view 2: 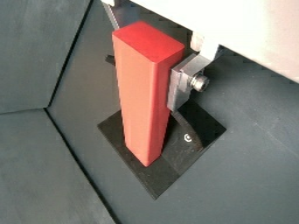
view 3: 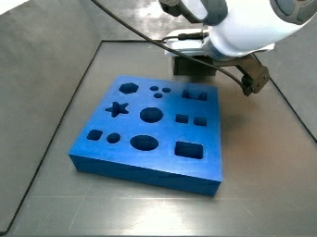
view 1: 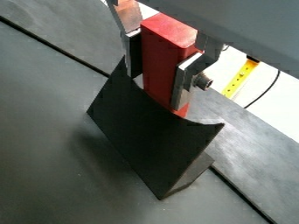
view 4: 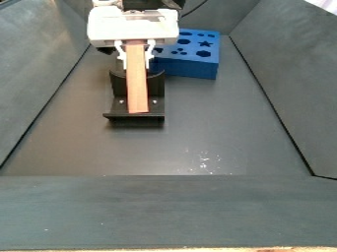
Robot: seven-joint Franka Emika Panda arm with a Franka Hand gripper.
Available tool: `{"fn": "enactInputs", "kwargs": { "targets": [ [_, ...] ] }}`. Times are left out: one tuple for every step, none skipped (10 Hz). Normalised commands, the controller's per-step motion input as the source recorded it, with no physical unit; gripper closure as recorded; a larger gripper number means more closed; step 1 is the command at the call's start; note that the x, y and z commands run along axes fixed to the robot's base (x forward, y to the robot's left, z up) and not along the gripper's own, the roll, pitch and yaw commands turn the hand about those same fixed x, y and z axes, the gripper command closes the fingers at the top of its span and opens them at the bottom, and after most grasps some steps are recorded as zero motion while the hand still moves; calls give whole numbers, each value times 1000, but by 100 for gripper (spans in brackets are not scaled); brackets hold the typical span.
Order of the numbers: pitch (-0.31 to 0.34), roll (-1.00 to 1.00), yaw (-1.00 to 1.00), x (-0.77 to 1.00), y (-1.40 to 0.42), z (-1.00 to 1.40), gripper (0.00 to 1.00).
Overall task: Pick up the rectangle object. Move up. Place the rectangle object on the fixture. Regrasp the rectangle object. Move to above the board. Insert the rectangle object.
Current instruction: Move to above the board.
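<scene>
arm casing: glossy white, rounded
cables: thin black, looping
claw (view 2: 176,74) fingers (view 1: 188,74): flat silver plates, screw heads

Both wrist views look down close along my fingers (view 1: 187,74) at the fixture (view 1: 158,144). One side view looks steeply down over the board (view 3: 148,125); another faces along the floor, sharing the board (view 4: 198,51) and fixture (view 4: 134,110).

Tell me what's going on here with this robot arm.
The arm's claw is gripping a red-orange block near its top and holding it upright on the dark fixture. The blue board with the shaped holes lies close by, and nothing has been put into it yet.
</scene>
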Motion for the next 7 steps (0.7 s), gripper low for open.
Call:
{"fn": "enactInputs", "kwargs": {
  "targets": [
    [225,65,172,-48,-283,1000,100],
    [222,61,171,-47,-282,1000,100],
    [203,56,177,-42,-273,1000,100],
    [168,20,195,-30,-253,1000,100],
    [141,6,201,-26,-249,1000,100],
    [95,8,199,-18,-240,1000,100],
    [65,4,188,-13,-231,1000,100]
  ]
}}
